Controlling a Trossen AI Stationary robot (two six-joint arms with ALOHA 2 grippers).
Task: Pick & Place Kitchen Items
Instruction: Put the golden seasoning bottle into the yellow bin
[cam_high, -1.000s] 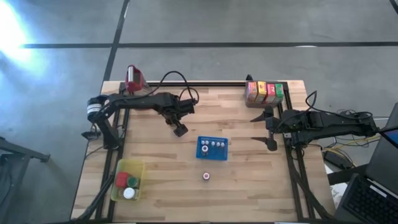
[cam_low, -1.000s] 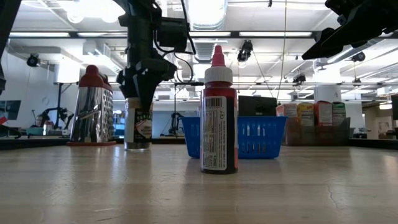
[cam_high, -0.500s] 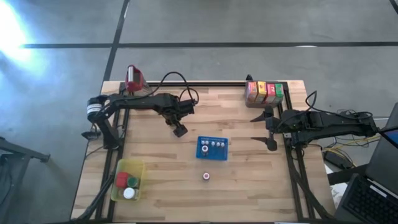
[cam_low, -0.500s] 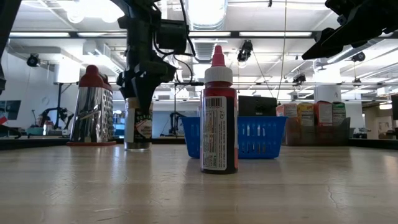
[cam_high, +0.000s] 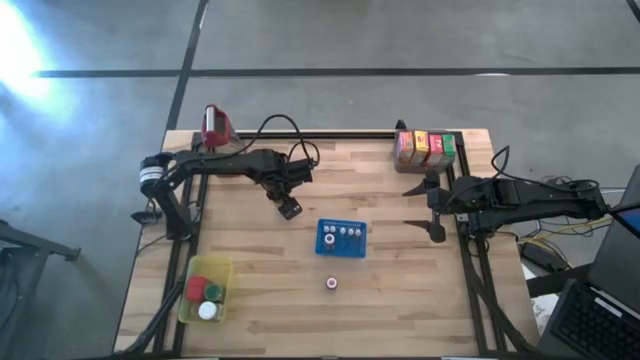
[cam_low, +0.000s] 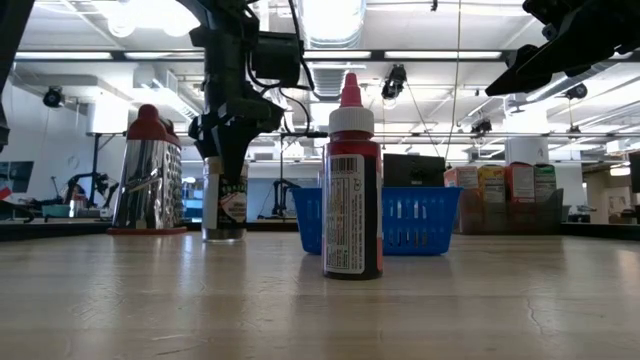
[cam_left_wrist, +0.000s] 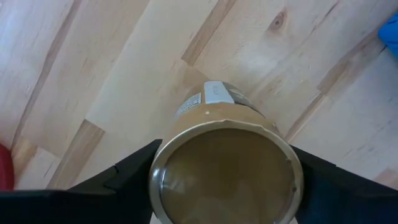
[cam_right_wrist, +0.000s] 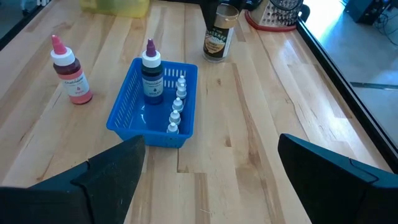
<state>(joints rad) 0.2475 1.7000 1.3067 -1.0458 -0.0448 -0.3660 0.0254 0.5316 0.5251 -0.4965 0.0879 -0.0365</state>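
Between the blue tray (cam_high: 341, 239) and table's left rear: upright spice jar (cam_right_wrist: 215, 38), held by left gripper (cam_low: 225, 150), fingers closed on it; right gripper (cam_high: 433, 209) idle, spread wide, at right edge.

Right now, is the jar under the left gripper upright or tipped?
Upright: the jar stands on its base on the table, left gripper holding its top.
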